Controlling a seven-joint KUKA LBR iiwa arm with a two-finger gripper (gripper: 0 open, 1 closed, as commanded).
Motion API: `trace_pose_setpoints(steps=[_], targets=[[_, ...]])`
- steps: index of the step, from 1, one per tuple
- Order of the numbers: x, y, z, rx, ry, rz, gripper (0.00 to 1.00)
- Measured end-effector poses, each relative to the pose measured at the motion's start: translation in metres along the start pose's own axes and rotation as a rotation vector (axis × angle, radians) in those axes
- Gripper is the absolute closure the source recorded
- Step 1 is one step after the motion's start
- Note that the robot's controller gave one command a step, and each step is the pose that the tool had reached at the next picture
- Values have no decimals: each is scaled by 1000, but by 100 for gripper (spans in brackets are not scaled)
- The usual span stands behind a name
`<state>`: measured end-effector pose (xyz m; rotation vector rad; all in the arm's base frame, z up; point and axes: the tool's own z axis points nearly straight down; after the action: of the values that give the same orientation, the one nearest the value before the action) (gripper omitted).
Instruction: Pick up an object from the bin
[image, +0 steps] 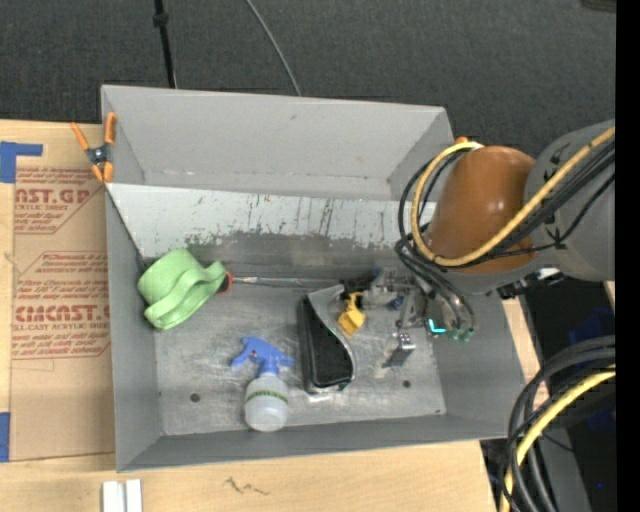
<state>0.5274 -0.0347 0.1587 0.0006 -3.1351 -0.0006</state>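
I see the gripper (401, 347) low over the floor of the grey metal bin (270, 140), right of centre in the frame; I cannot tell whether it is open or closed. Just to its left lie a small yellow plastic piece (350, 319) and a black oblong case (324, 350). A blue-triggered clear spray bottle (263, 385) lies at lower centre.

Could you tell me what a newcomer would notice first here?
The light green fabric strap at the left of the bin stands out most. At the front lies a white bottle with a blue spray head, beside a black case. The gripper hangs at the right.
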Motion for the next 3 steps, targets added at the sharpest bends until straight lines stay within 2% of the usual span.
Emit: trace_pose_setpoints(steps=[1,2,3], targets=[[-2,0,-4,1,-7,0,0],[-4,15,9,1,-13,100,0],[0,56,33,-1,-6,245,0]])
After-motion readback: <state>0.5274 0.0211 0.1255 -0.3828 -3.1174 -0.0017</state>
